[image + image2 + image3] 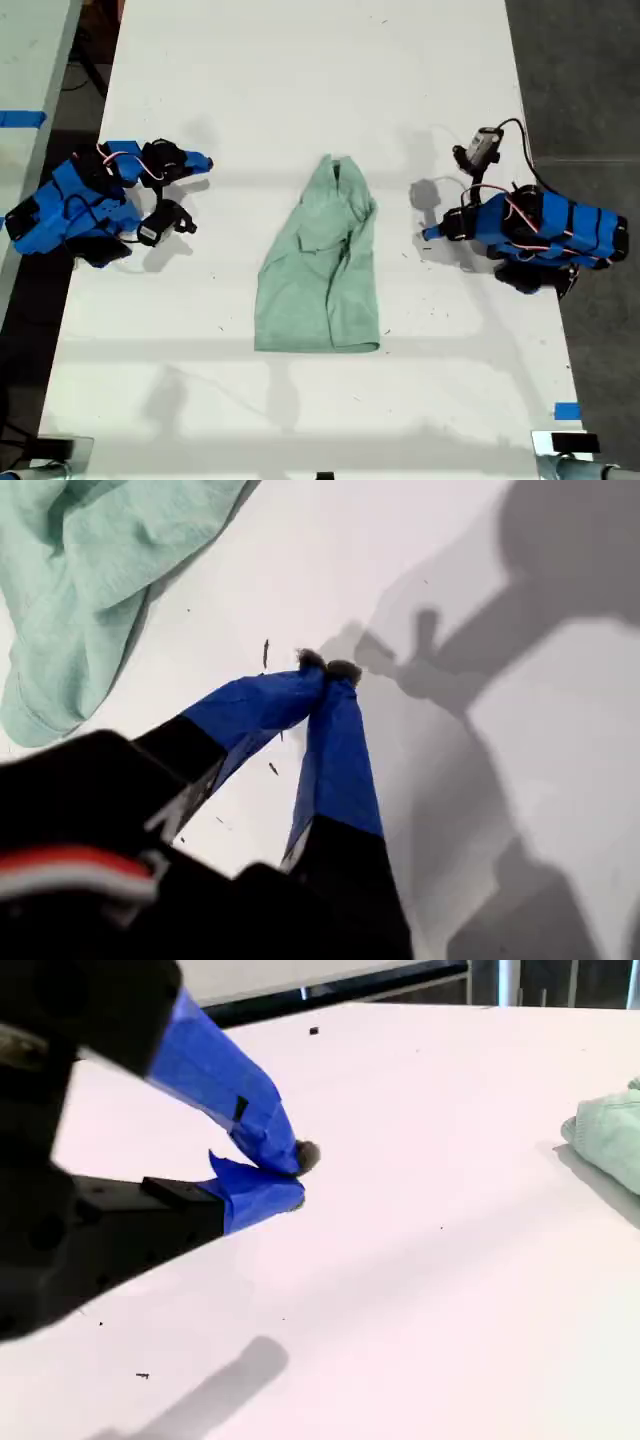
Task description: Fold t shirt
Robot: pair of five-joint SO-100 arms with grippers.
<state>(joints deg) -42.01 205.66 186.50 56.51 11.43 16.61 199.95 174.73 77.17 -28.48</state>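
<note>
Right at the lens, my first gripper [326, 666] has its blue jaws pinched together tip to tip, with nothing between them, only bare white table [330, 570] underneath. Just past those tips in the first wrist view lies the t shirt [80, 580], a rumpled mint edge near the jaws but not touching them. In the exterior view this is the arm on the exterior view's right, with the tip [428, 235] aimed at the cloth's long side. My second gripper [296, 1172] is also closed down and empty, and from its camera the t shirt [612, 1135] is only a small pale lump well across the table, so this arm is clearly the farther one. Overhead, it sits at the exterior view's left [205, 162], level with the narrow upper end of the garment. The t shirt [320, 265] lies mid-table between the two arms, with its long axis running from the top of the exterior view to the bottom and the wide hem lowest. Both grippers therefore face its flanks, not its ends. My read is that a next fold along the length would need the jaws opened first.
</note>
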